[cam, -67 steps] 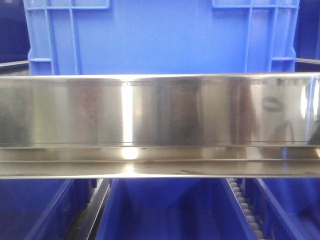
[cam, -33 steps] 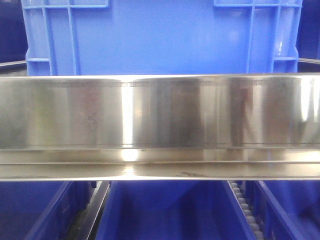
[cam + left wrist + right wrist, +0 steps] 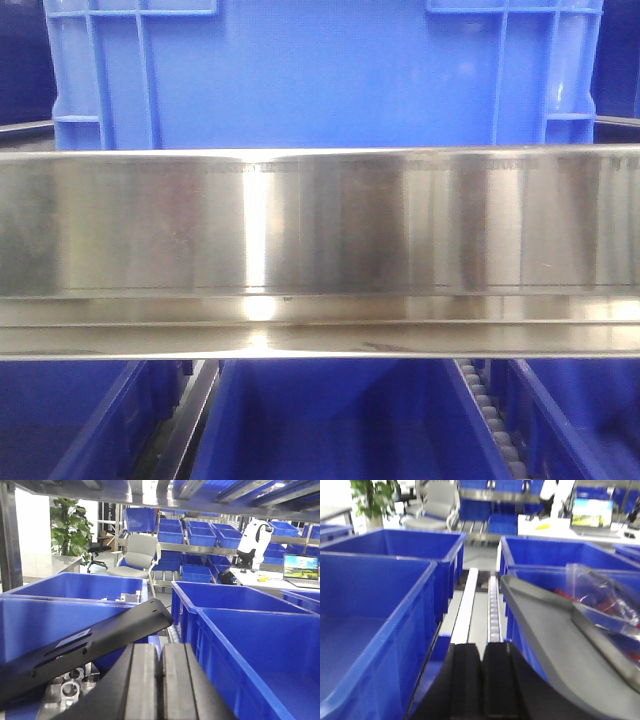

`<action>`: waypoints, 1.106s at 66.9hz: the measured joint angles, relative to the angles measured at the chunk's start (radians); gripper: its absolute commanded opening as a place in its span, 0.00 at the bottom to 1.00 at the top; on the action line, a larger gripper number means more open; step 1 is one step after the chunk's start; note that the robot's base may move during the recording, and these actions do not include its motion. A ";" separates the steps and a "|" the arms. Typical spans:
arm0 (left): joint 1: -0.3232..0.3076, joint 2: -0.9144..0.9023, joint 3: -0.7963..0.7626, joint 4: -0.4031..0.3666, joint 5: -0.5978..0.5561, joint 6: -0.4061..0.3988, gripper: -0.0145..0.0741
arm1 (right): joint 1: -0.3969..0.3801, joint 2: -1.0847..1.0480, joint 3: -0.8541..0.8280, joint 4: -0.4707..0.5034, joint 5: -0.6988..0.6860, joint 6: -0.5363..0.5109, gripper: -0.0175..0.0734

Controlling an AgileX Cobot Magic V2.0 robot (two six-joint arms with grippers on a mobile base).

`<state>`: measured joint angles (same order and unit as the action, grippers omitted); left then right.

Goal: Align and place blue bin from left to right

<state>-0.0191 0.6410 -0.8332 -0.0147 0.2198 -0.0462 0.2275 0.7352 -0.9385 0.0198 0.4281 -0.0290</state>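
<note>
Steel rail [image 3: 320, 250] stands before blue bin [image 3: 320, 70].

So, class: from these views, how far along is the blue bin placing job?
Looks done: the large bright-blue plastic crate stands level behind the shiny steel rail, nearly as wide as the front view. In hand: nothing; the left fingers and right fingers are shut, empty. Left: perhaps final sideways alignment; cannot tell.

One large blue bin [image 3: 320, 75], one steel rail [image 3: 320, 225], three smaller blue crates [image 3: 330, 420] beneath. One grey chair [image 3: 135, 555], one potted plant [image 3: 70, 525], one laptop [image 3: 301, 569], one clear plastic bag [image 3: 605, 595].
</note>
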 measured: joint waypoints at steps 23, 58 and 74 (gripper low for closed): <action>0.000 0.171 -0.160 0.000 0.103 0.000 0.04 | 0.000 0.112 -0.061 0.007 -0.005 0.009 0.10; -0.037 0.639 -0.654 0.015 0.454 0.000 0.04 | 0.002 0.465 -0.379 0.008 0.279 0.072 0.11; -0.169 0.803 -0.798 0.134 0.525 -0.087 0.04 | 0.030 0.617 -0.540 0.002 0.335 0.122 0.11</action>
<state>-0.1880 1.4443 -1.6313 0.1194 0.7452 -0.1336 0.2576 1.3526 -1.4786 0.0223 0.7626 0.0929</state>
